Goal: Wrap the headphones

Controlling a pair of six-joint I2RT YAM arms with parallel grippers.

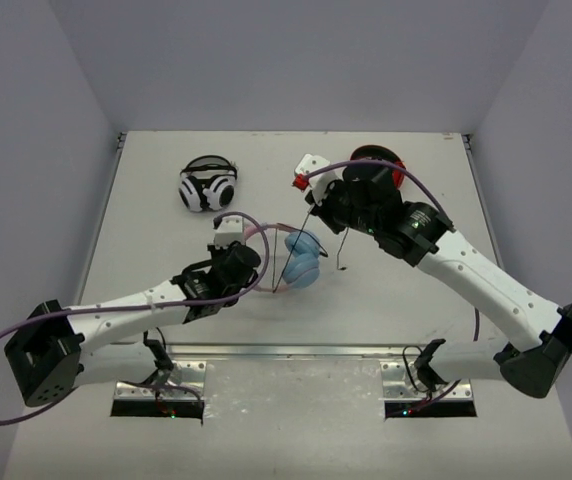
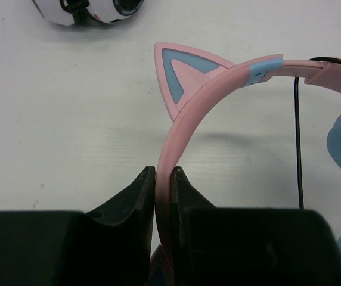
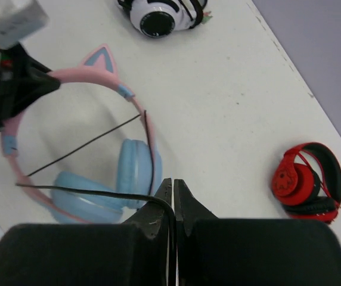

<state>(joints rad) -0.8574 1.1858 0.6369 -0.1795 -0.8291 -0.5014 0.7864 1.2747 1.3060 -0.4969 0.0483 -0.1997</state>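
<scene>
Top external: both arms stretched inward, jaws gripping headphones (image 1: 304, 262) and cable (image 3: 99, 192).

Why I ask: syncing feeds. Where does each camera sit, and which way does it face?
Top external: above and behind the bases, looking down on the table; both arms, left gripper and right gripper show.
Left wrist: on the left arm, looking along its gripper, shut on the pink headband.
Right wrist: on the right arm, looking down past its gripper, shut on the cable.
Shared: both wrist views show the white-and-black headphones.
</scene>
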